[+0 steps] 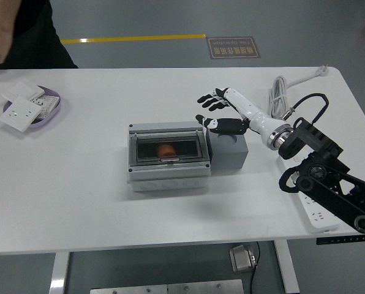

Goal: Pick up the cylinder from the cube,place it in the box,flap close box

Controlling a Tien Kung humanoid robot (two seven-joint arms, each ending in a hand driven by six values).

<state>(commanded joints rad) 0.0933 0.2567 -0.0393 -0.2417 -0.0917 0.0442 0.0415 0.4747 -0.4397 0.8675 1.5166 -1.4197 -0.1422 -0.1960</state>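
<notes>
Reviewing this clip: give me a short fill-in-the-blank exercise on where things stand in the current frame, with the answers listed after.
1. The orange cylinder lies inside the grey plastic box, seen through its transparent flap lid, which is ____.
2. The robot's right hand hovers with fingers ____ and holds nothing.
3. The dark grey cube stands against the box's ____ side.
4. The purple dish of white switch plates sits near the table's far ____ corner.

Missing words: closed; spread; right; left
</notes>
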